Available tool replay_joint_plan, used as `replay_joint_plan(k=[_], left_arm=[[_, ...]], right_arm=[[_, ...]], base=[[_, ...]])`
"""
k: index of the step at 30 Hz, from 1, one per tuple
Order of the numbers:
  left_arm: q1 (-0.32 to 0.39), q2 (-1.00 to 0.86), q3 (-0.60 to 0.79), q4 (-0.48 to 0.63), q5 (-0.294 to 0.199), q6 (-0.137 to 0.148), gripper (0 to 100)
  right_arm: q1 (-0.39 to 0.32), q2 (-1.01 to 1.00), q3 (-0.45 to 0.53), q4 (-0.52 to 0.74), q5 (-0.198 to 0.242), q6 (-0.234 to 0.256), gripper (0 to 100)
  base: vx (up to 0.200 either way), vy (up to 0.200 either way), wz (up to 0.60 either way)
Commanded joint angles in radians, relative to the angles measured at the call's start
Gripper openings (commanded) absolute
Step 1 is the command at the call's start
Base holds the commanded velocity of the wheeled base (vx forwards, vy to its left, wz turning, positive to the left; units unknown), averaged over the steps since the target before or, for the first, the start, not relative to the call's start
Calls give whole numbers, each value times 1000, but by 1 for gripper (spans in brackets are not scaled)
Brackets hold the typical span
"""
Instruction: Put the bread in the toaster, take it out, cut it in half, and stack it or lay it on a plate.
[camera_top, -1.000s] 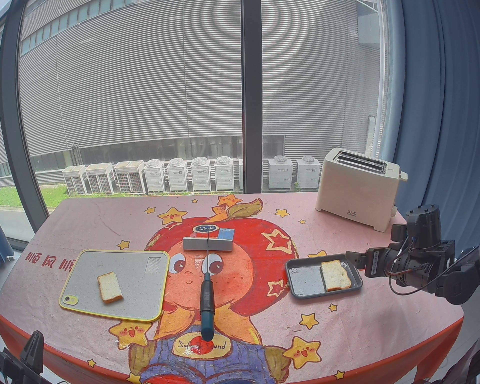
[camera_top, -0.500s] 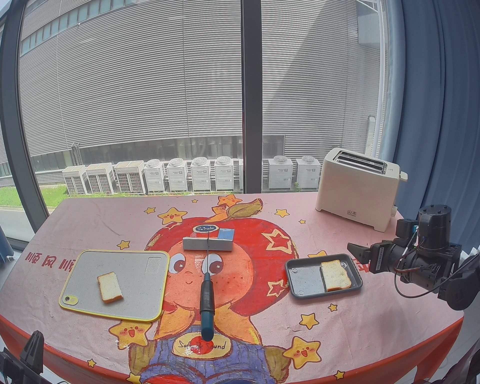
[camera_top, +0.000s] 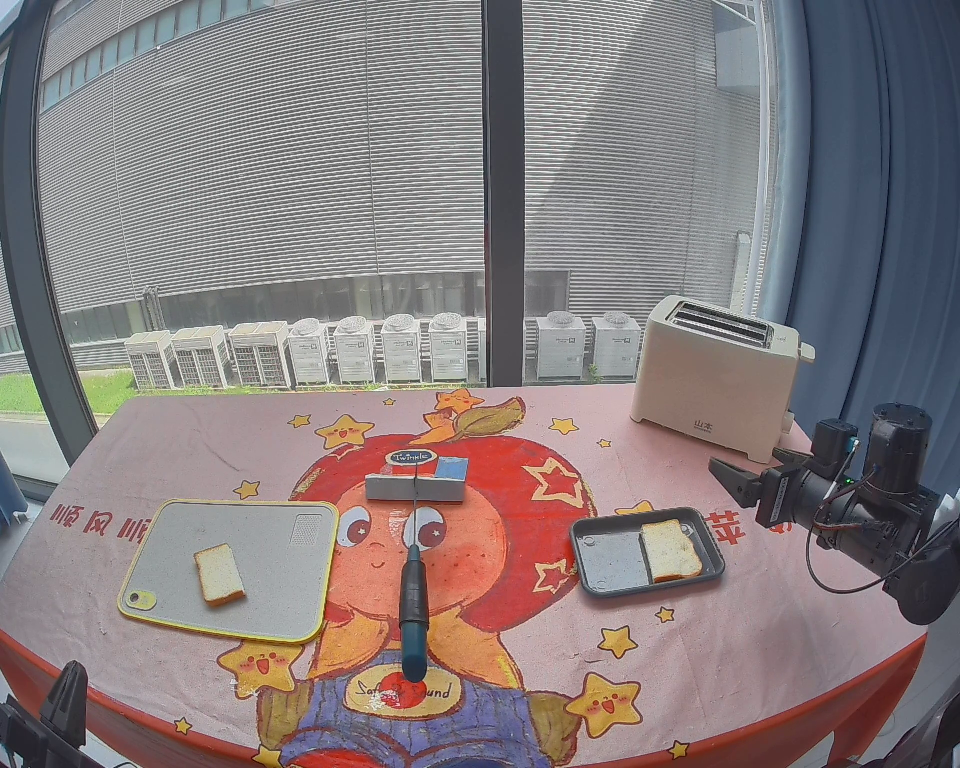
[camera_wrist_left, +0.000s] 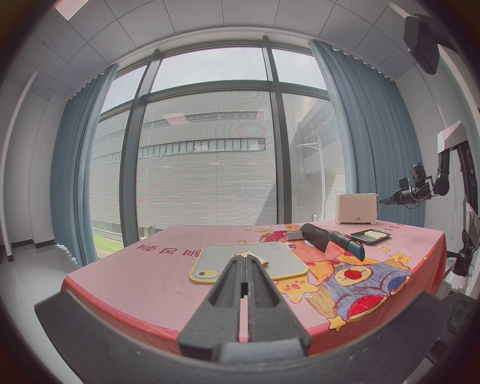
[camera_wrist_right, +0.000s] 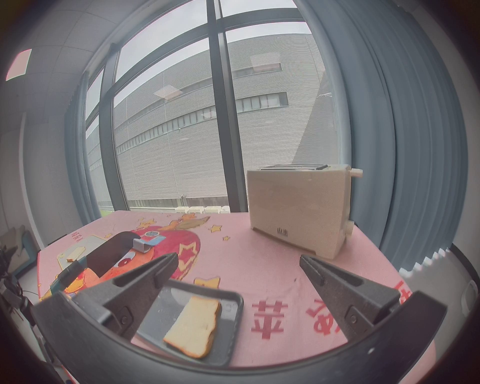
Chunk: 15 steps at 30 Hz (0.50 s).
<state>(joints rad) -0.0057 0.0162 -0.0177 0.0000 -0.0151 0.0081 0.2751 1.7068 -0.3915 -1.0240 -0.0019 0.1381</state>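
Note:
One half slice of bread (camera_top: 219, 575) lies on the grey cutting board (camera_top: 280, 590) at the left. Another half slice (camera_top: 670, 550) lies in the right part of the dark plate (camera_top: 608, 566). In the right wrist view this slice (camera_wrist_right: 194, 326) is below the gripper's fingers. My right gripper (camera_top: 732, 478) hangs open and holds nothing, to the right of the plate and in front of the white toaster (camera_top: 718, 375). My left gripper (camera_wrist_left: 244, 280) is shut with nothing in it, low off the table's near left corner. The knife (camera_top: 413, 600) lies mid-table, its blade tip on a small block (camera_top: 417, 487).
The toaster's slots (camera_top: 720, 324) face up with nothing sticking out. A window stands close behind the table. A blue curtain (camera_top: 880, 250) hangs at the right. The table's front edge (camera_top: 500, 760) curves close to me.
My right gripper has drawn back to the right and slightly up, away from the plate. The bread in the plate stayed where it was. Nothing else moved.

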Motion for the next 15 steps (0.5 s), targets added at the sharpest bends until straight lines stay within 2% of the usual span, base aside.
replay_joint_plan(k=[1,4,15], left_arm=[[0,-16,18,0,0,0,0],[0,-16,18,0,0,0,0],[0,-16,18,0,0,1,0]], right_arm=[[-24,25,40,-65,13,-23,100],[-30,25,51,-117,13,-54,100],[-50,17,74,-215,13,-100,100]], base=[[0,0,0],[0,0,0],[0,0,0]])
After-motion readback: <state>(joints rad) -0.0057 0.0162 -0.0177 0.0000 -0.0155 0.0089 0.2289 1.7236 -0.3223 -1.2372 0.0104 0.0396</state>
